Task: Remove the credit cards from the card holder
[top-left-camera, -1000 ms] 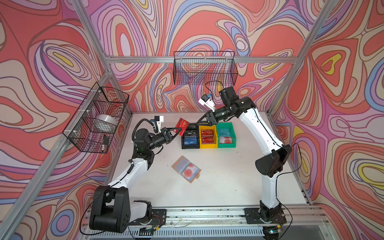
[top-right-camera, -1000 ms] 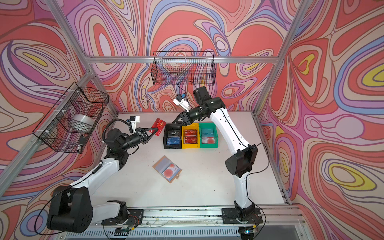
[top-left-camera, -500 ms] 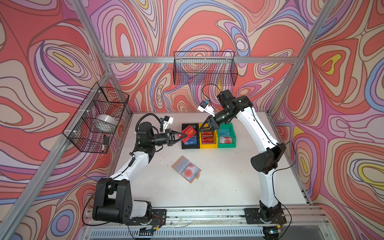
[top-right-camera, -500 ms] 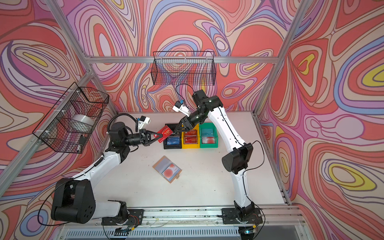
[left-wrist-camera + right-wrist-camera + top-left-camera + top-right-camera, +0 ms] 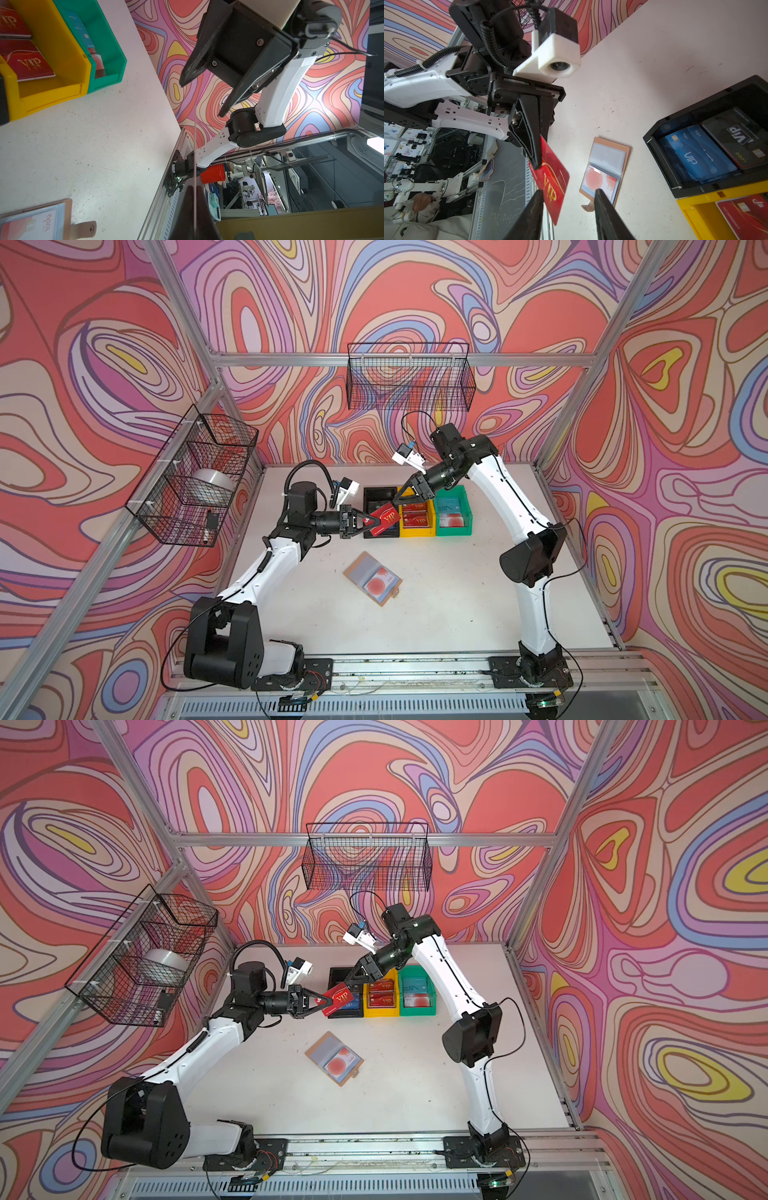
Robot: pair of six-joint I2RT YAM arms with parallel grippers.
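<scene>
Your left fingers (image 5: 368,522) are clenched on one end of the red card (image 5: 385,517), holding it in the air over the black bin (image 5: 380,492). Your right fingers (image 5: 400,498) are parted just short of the card's right end and grip nothing. The holder (image 5: 372,578) lies open on the counter (image 5: 457,593), nearer, with the pale card (image 5: 376,585) sleeved inside.

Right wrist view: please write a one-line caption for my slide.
Left gripper holds a red VIP card before the open right gripper.
</scene>
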